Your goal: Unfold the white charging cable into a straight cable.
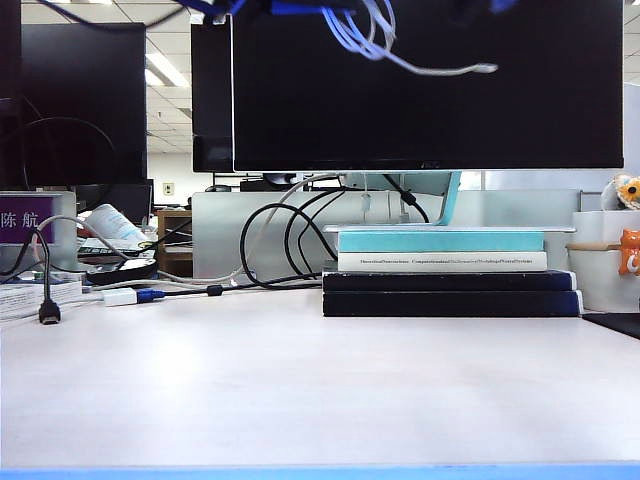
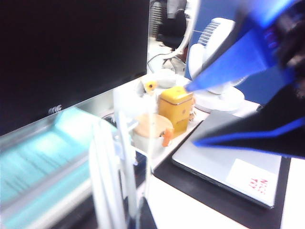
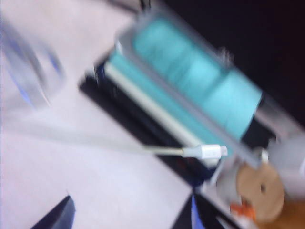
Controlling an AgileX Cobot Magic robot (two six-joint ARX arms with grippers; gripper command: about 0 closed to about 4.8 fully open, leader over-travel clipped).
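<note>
The white charging cable (image 1: 362, 32) hangs in loose loops high in front of the monitor, and one end with a plug (image 1: 484, 68) trails off to the right. In the left wrist view its blurred strands (image 2: 108, 171) run up from my left gripper (image 2: 138, 222), which is shut on them. My right gripper (image 3: 128, 217) is open with nothing between its fingertips, and the cable's plug (image 3: 205, 151) floats beyond them. Its blue fingers (image 2: 228, 62) spread wide in the left wrist view. Only blue edges of both grippers show along the top of the exterior view.
A black monitor (image 1: 430, 90) stands over a stack of books (image 1: 445, 275). Black cables (image 1: 270, 245) loop behind, beside a grey-white cord with a blue plug (image 1: 135, 295). On the right stand a cup (image 2: 152, 131), a yellow tin (image 2: 176, 109), a fan (image 2: 214, 71) and a laptop (image 2: 228, 167).
</note>
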